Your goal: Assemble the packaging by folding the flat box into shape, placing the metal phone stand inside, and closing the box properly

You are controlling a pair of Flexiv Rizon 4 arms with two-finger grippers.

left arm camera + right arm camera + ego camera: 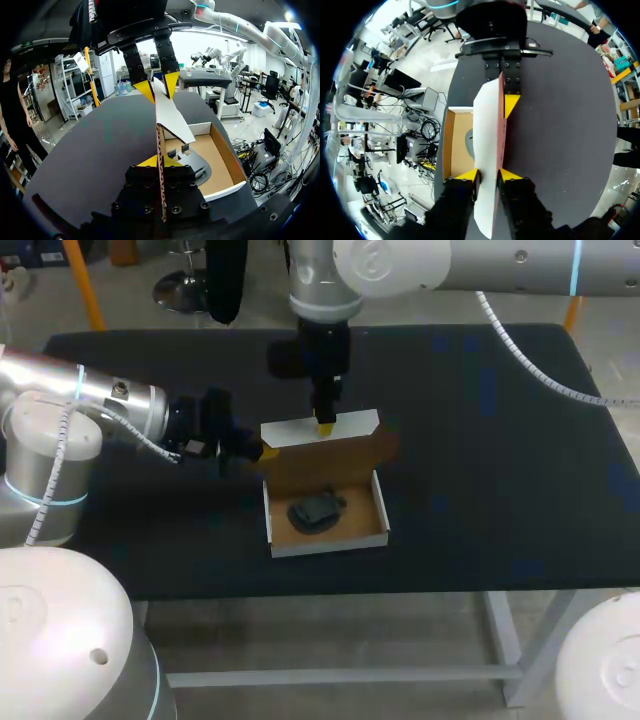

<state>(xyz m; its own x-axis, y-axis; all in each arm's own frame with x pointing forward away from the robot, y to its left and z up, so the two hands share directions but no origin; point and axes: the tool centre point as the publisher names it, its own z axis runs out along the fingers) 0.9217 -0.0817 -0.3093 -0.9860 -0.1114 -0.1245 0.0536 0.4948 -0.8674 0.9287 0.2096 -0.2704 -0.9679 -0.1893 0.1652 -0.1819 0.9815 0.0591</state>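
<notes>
To close well, I judge both arms should swing together in one hinge arc, since on the black table [480, 460] the white, brown-lined box [330, 545] has its raised lid [300, 430] clamped by the left gripper [262, 452] sideways and the right gripper closing on it from above, the dark phone stand [316, 510] inside.

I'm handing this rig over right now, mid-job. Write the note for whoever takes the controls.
Grippers: left gripper shut on the lid at its side edge; right gripper closing on the lid's top flap from above.
Things: box sits on the table with its tray formed; phone stand lies inside; the lid stands upright.
Done: box folded, stand placed.
Left: fold the lid down, tuck the flap, release.
</notes>
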